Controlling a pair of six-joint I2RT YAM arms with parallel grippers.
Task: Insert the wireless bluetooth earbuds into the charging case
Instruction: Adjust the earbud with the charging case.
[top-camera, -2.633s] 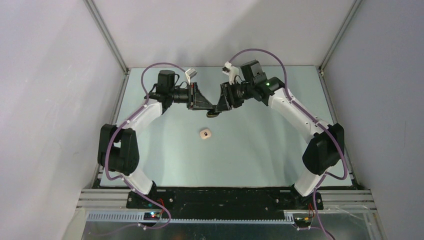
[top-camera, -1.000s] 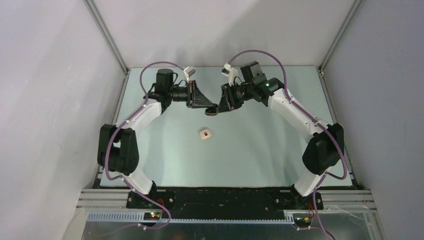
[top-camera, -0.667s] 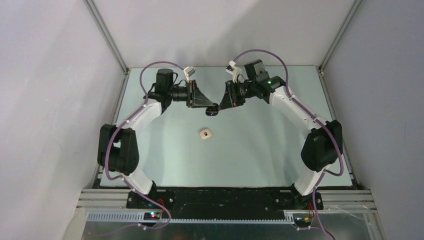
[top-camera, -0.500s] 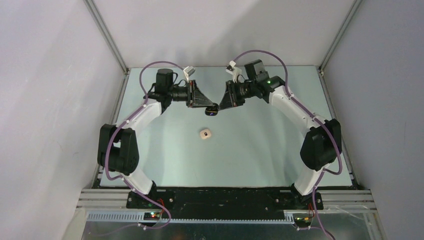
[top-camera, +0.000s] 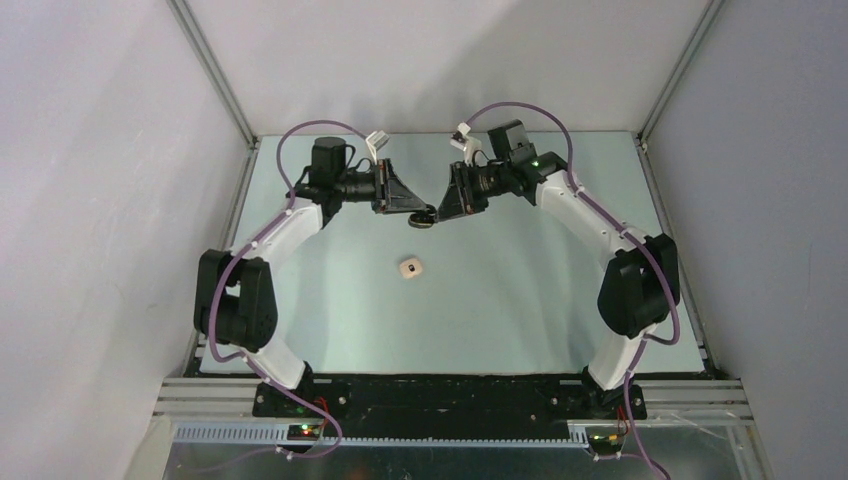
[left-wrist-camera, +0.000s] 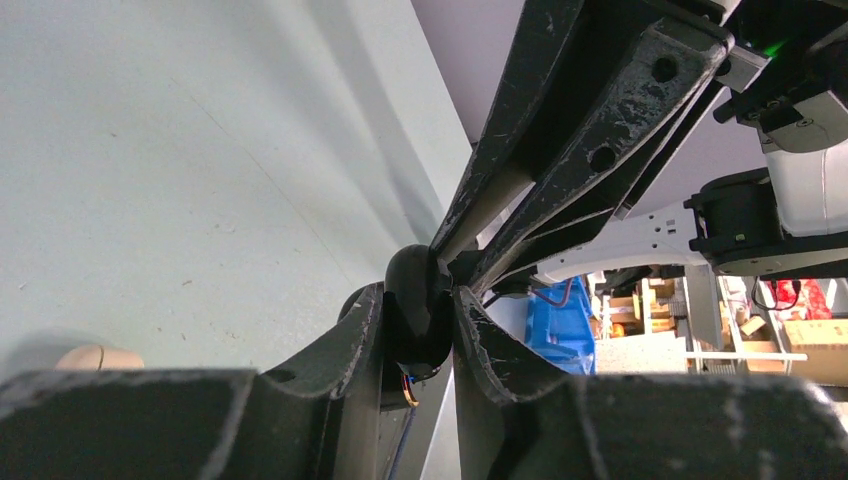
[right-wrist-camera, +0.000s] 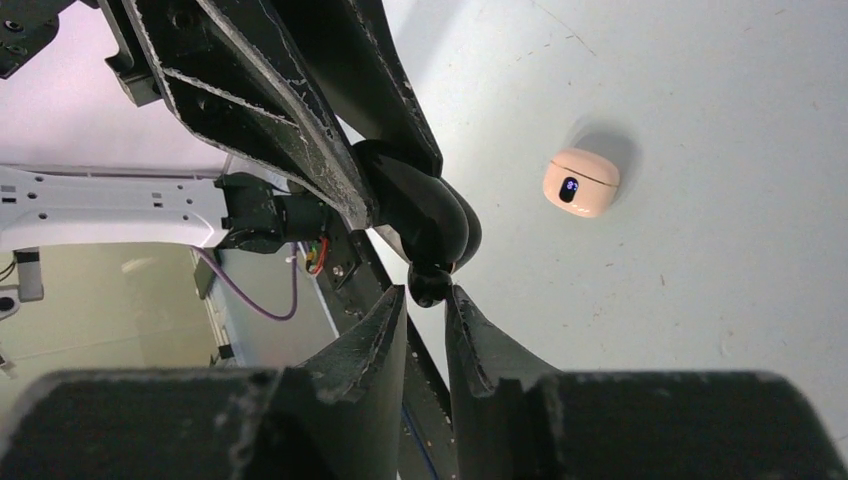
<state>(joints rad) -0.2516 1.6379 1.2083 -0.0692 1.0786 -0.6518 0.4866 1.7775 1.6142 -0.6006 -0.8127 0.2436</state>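
My left gripper (top-camera: 418, 213) is shut on a black pebble-like charging case (left-wrist-camera: 415, 278) and holds it above the table. The case also shows in the right wrist view (right-wrist-camera: 425, 215), between the left fingers (right-wrist-camera: 300, 110). My right gripper (top-camera: 441, 211) meets it tip to tip from the right. In the right wrist view a tiny black earbud (right-wrist-camera: 431, 284) sits between my right gripper's (right-wrist-camera: 428, 293) tips, pressed against the underside of the case. The second earbud is not in view. Whether the case lid is open is hidden.
A small beige case (top-camera: 410, 268) with a dark front light lies on the pale green table (top-camera: 520, 290), nearer than the grippers. It shows in the right wrist view (right-wrist-camera: 581, 182) and at the lower left of the left wrist view (left-wrist-camera: 98, 356). Walls enclose three sides.
The left gripper has moved the black case a little away from the beige case. The right arm's elbow has swung inward. The tips stay together at the case.
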